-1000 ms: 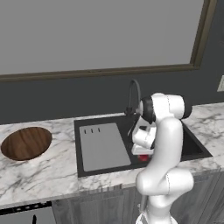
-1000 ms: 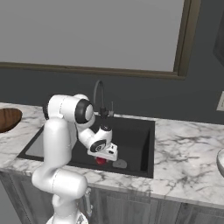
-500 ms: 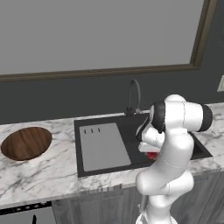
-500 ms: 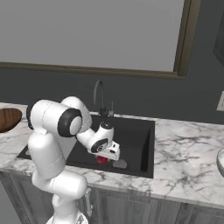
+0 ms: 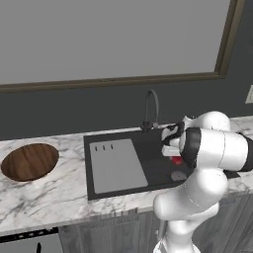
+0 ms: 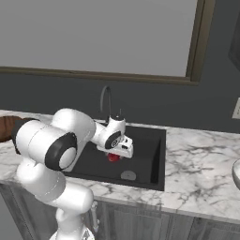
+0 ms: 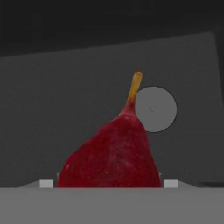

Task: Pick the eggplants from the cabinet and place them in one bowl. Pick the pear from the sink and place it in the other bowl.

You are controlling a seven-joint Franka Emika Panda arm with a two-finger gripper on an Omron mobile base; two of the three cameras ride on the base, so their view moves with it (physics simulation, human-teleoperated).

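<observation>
On the left of the marble bench [image 5: 44, 197] sits the dark wooden bowl [image 5: 29, 161]. Rightward, inside the black sink [image 5: 143, 148], the hand [image 6: 114, 156] pinches the red pear [image 7: 111, 157] between its fingertips, above the basin floor, with the grey drain [image 7: 155, 108] beyond its stem.

sink [image 6: 140, 154]: dark, set in the counter [image 6: 201, 173]
pear [image 6: 113, 157]: red, over the sink, under the gripper [image 6: 116, 151]
drain [image 6: 128, 176]: in the sink, near the pear
</observation>
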